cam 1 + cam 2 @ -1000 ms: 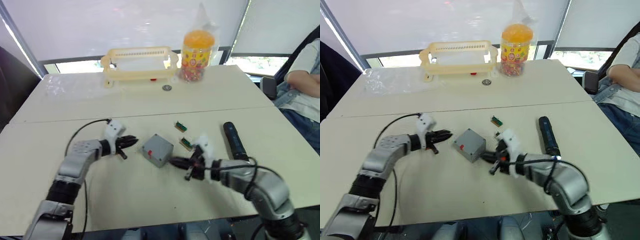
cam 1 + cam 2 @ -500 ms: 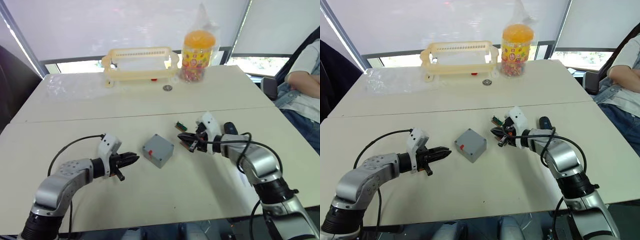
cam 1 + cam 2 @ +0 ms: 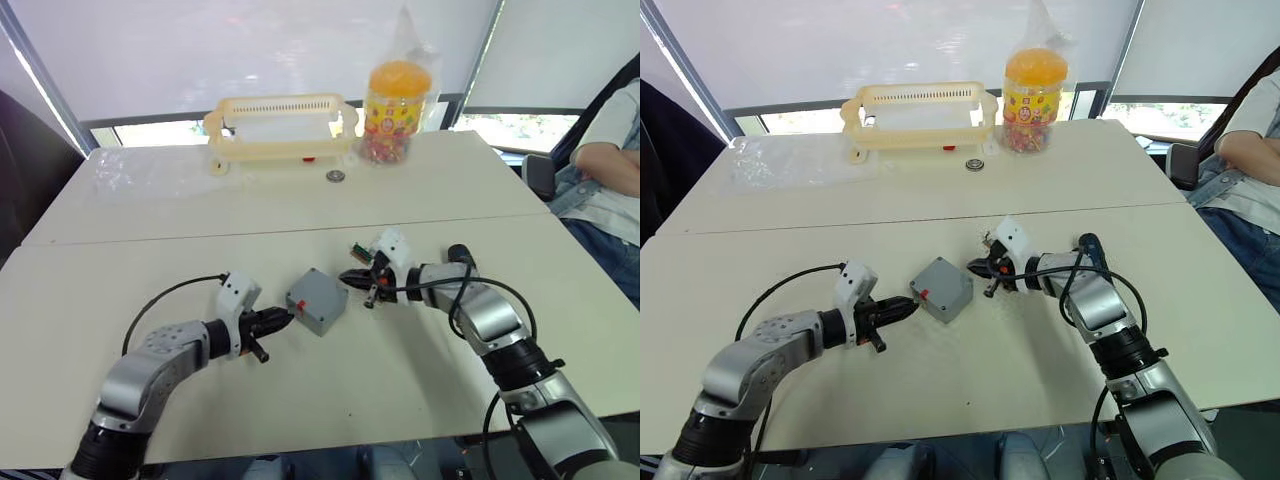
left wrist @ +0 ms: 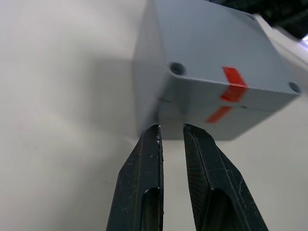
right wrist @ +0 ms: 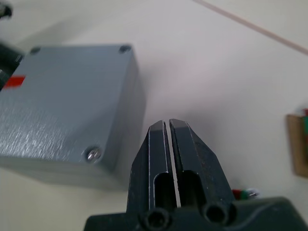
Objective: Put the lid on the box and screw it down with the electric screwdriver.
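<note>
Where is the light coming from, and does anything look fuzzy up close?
Eye views: bright window blinds behind the table wash out the background. Left wrist view: the box casts a soft shadow on the table. Right wrist view: the small green board at the edge is blurred.

Daylight pours through the white blinds (image 3: 250, 50) behind my desk (image 3: 300, 190), bright and even, washing out the window strip below them. Shadows on the desk are soft and faint. At my left wrist the box (image 4: 211, 82) throws a gentle grey shadow; at my right wrist the background past my gripper (image 5: 169, 126) blurs.
</note>
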### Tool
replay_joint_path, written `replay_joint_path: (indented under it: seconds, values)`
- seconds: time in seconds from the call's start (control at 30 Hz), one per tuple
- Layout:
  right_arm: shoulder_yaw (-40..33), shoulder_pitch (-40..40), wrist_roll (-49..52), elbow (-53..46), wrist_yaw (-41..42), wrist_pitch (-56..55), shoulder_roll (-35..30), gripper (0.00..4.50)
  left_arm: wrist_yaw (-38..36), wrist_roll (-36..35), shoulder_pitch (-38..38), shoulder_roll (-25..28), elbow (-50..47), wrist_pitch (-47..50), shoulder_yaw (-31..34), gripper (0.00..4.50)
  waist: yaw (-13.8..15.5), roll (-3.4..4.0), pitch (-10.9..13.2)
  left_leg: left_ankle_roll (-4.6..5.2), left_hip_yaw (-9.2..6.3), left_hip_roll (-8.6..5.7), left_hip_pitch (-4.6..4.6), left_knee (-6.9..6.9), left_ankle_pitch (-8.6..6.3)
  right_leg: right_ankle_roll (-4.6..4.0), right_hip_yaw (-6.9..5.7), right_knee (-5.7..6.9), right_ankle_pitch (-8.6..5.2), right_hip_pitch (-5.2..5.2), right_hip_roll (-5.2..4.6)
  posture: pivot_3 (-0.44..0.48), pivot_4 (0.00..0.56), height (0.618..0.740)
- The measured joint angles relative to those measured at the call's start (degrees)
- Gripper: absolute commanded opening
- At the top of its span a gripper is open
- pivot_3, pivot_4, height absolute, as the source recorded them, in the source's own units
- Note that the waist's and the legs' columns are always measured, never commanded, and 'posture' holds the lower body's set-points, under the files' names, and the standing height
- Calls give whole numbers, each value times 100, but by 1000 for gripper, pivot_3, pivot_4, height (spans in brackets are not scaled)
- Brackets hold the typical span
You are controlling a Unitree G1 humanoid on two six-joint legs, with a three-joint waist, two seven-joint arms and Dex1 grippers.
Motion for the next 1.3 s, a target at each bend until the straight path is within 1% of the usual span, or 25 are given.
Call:
replay_joint_path:
  seconds: [0.13, 0.23, 0.5, 0.67, 0.9, 1.1, 1.17, 1.27, 1.3]
  values:
    - [11, 196, 0, -294, 49, 263, -21, 68, 6, 109, -89, -10, 205, -132, -1, 701, -2, 0, 0, 0, -5, -1, 0, 0, 0, 0, 1, 1, 0, 0, -1, 0, 150, 740]
    - [-3, 375, 33, -698, 35, 551, -21, 68, 7, 192, -111, -12, 288, -232, 0, 701, -1, 0, 0, -1, -8, 0, 0, 0, 0, 0, 0, 1, 0, -1, -1, 0, 150, 740]
    - [-91, 824, 227, -1627, -92, 1168, -6, 68, -27, 276, -122, 4, 294, -270, 4, 701, -1, 0, 0, 0, -9, 1, 0, 0, 0, 0, 1, 1, 0, -1, -1, 0, 150, 740]
    - [-106, 1067, 333, -2068, -251, 1447, 32, 68, -181, 277, -124, 102, 295, -272, 4, 701, 0, 0, 0, 0, -9, 1, 0, 0, 0, 0, 1, 1, 0, -1, -1, 0, 150, 740]
    - [-106, 1147, 394, -2157, -409, 1547, 46, 68, -239, 290, -229, 106, 341, -281, 2, 701, -1, 0, 0, 0, -8, -2, 1, 0, 0, 0, 0, 1, 0, 0, -1, 0, 150, 740]
    - [-144, 1147, 398, -2157, -526, 1522, 26, 68, -318, 280, -167, 163, 291, -260, 1, 701, 0, 0, 0, -1, -8, -1, 1, 0, 0, 0, 1, 1, 0, 0, -1, 0, 150, 740]
    - [-478, 1232, 589, -2328, -565, 1639, -21, 68, -426, 273, -79, 423, 215, -259, 35, 701, 0, 0, 0, 0, -9, 2, 0, 0, 0, 0, 1, 1, 0, -2, -1, 0, 150, 740]
    - [-1354, 1350, 984, -2816, -629, 1818, -220, 68, -683, 244, 13, 1063, 61, -207, 304, 701, 2, 0, 0, 0, -10, 7, -1, 0, 0, 0, 0, 1, 0, -2, 0, 0, 150, 740]
    - [-1592, 1355, 1104, -2944, -656, 1863, -226, 305, -767, 155, 6, 1212, -47, -172, 428, 701, 2, 0, 0, 1, -9, 11, 2, 0, 0, 0, 0, 1, 0, 2, 0, 0, 150, 740]
